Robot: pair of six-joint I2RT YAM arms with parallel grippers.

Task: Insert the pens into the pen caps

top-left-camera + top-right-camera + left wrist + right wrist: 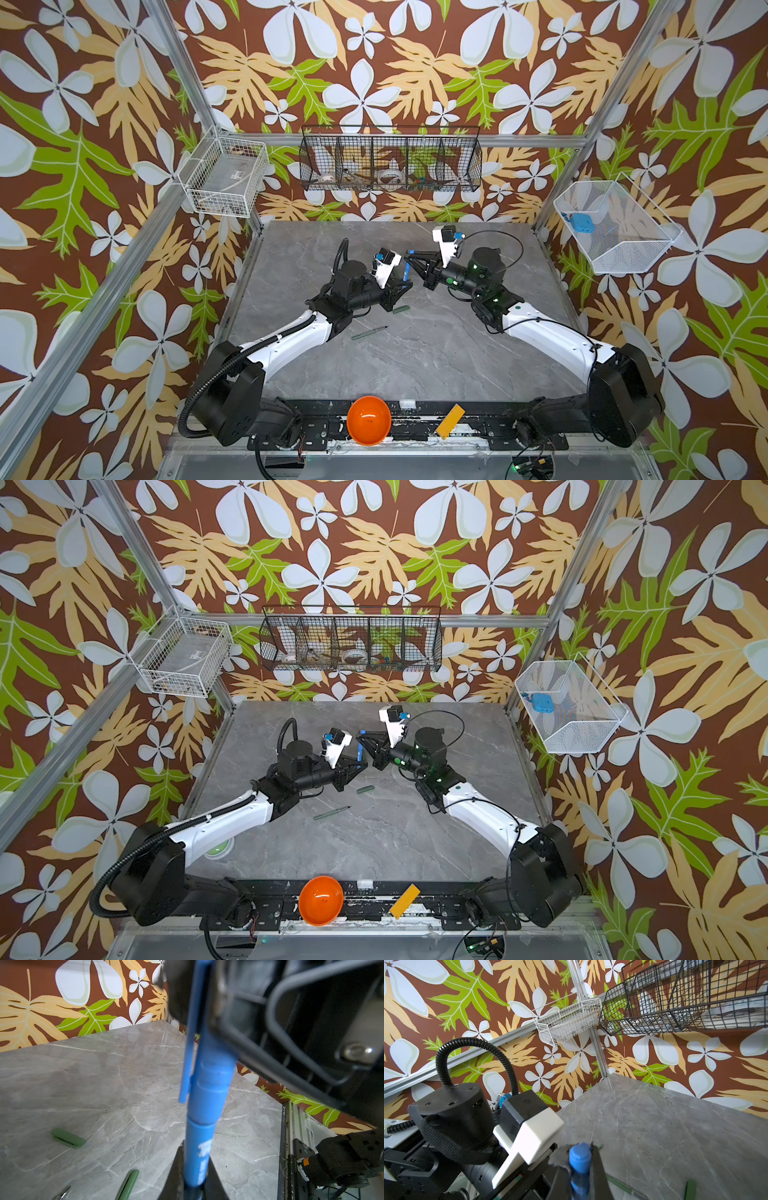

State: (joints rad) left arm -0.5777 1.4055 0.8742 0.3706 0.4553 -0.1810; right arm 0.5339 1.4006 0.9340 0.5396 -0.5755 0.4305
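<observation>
The left wrist view gives the join up close. The left hand [195, 1180] pinches the barrel of the blue pen [196, 1153]. The pen's front end sits inside the blue cap [209, 1084], with the clip running alongside. The right wrist view shows only the cap's rounded end, nipped between the pressed-in fingers of the right hand [580, 1167].

In both top views the two hands meet tip to tip above the middle of the bench [436, 365]. Only a sliver of blue shows between them (too small there to judge the join).

A dark green cap [401, 309] lies on the bench just beside the left hand. A green pen [370, 332] lies nearer the front. A top view also catches a pale green round dish [218, 849] peeking from under the left forearm.

An orange bowl [369, 419] sits on the front rail, near a yellow block [451, 420]. The black wire basket [469, 166] on the back wall holds tape rolls and small oddments in its compartments. The white basket on the left [218, 203] holds a pale flat box. The white basket on the right [631, 253] holds a blue block [579, 222].
</observation>
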